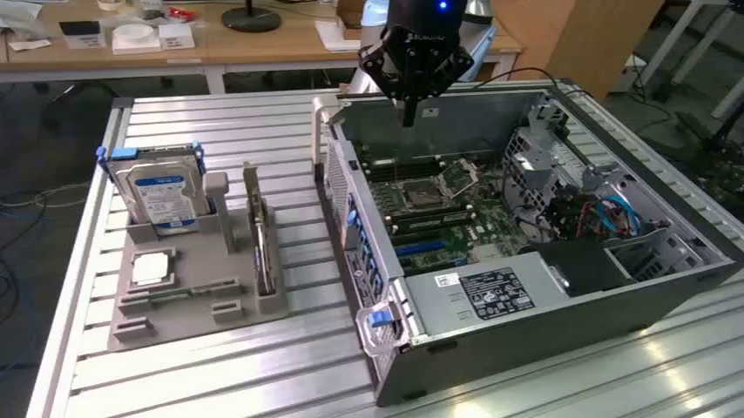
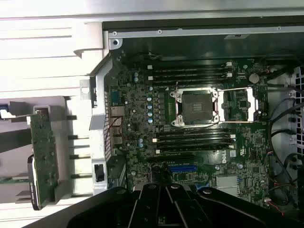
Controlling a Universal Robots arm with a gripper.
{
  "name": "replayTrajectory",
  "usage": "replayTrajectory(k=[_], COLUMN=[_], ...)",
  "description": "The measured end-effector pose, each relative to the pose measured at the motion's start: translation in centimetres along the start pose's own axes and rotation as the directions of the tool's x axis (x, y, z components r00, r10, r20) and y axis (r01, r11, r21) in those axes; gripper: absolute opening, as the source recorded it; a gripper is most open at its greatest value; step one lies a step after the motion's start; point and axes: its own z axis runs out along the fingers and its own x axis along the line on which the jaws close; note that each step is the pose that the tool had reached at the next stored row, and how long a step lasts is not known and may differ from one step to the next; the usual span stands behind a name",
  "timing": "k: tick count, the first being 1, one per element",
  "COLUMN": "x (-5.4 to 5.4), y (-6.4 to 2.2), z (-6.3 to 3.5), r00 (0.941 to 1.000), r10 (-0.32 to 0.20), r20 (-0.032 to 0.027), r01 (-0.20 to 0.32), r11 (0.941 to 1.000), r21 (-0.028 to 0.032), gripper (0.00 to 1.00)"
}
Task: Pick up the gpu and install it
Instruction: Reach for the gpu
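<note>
The gpu [image 1: 263,242] is a thin dark green card standing on edge in a slot of the grey holder [image 1: 186,305], at the exterior view's left of the computer case. The wrist view shows the gpu [image 2: 43,152] as a green circuit board beside the case wall. My gripper [image 1: 407,120] hangs over the far end of the open case [image 1: 546,287], well away from the card. Its fingers [image 2: 159,194] meet in a point with nothing between them. Below lies the motherboard [image 2: 137,118] with a blue slot [image 2: 183,167].
A silver hard drive [image 1: 163,193] with a blue-white label stands upright in the holder, and a small square chip [image 1: 152,268] lies flat in it. The CPU socket [image 2: 194,107] is open. Cables [image 1: 611,213] crowd the case's right side. Desks [image 1: 174,52] stand behind.
</note>
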Motion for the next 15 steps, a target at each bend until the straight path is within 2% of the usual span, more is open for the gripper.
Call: replayTrajectory(k=[5, 15], x=[0.2, 1.7], y=[-0.02, -0.12], z=[-0.01, -0.04], r00=[1.0000, 1.0000], r10=[0.000, 0.000], r20=[-0.0001, 0.0000], r01=[0.000, 0.000], r11=[1.0000, 1.0000], r21=[0.0001, 0.0000], gripper=[0.11, 0.11])
